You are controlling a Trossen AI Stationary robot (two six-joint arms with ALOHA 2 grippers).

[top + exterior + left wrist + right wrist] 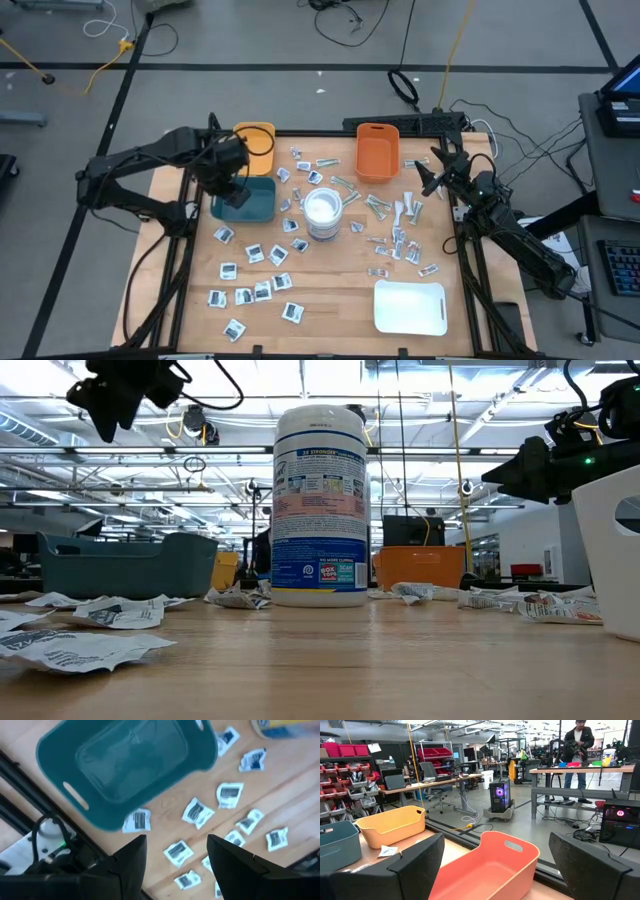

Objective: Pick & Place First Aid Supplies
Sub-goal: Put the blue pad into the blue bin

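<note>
A crumpled white packet (75, 648) is lying closest to the low camera, on the wooden surface (330, 300). More packets (258, 270) are lying all over the surface, white squares with dark middles on the left side and thin pale strips (400, 240) on the right side. None of them is being held.

A tall white tub with a printed label (320, 505) is standing in the middle of the surface, with packets around it. A teal bin (245, 200) is sitting to its left, a yellow bin (255, 145) is sitting behind the teal one, and an orange bin (377, 152) is sitting at the back on the right. A white tray (410, 307) is lying near the front right corner.

The left tool (175, 855) is hanging in the air over the front edge of the teal bin. Its two fingers are standing apart and nothing is sitting between them. Under it, a few packets are lying just beside the bin, and one packet (136, 821) is touching the bin's edge.

The right tool (495, 865) is hanging up high at the right side of the surface, pointing toward the orange bin. Its fingers are spread wide and are gripping nothing.

Far off in the room, a person (577, 750) is standing by a bench.
</note>
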